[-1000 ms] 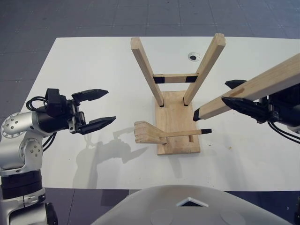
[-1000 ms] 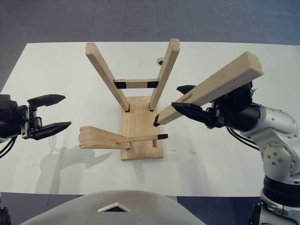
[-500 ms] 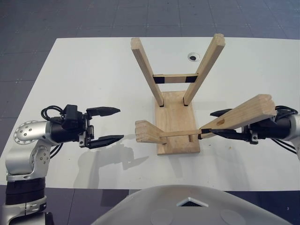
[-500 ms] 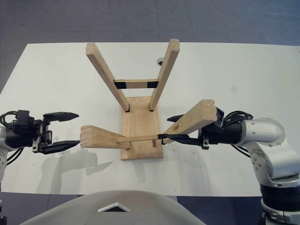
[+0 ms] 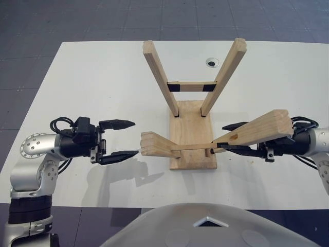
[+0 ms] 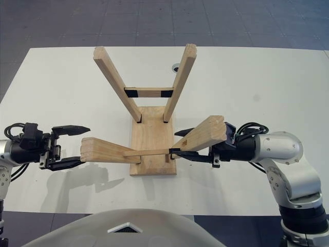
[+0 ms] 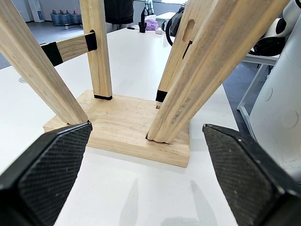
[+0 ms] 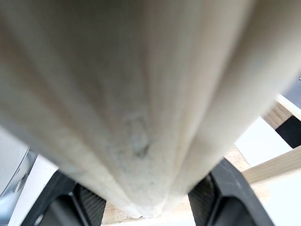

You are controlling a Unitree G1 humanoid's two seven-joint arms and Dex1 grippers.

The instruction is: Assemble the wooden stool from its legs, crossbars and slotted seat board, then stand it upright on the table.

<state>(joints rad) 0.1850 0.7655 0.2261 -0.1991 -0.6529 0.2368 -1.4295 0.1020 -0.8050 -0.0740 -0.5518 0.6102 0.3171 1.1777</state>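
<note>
Left eye view: lowered from upper right to centre right, right pincer (image 5: 222, 138) pinching a stool leg (image 5: 259, 129), its mortise now at the black tip of the crossbar (image 5: 193, 146), above the seat board (image 5: 191, 128) flat on the table (image 5: 92, 77). Nudged leftward: the loose leg (image 5: 154, 144). Closed in from the left: left pincer (image 5: 135, 138), spread. Left wrist view: wide-apart pads (image 7: 51, 155) flanking the loose leg's end, no contact. Right wrist view: clamped on the held leg. Probably joint-seating next.

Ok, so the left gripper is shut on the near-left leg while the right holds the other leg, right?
No: the left gripper is open, just short of the near-left leg, as the left eye view shows. The right gripper does hold the other leg.
</note>
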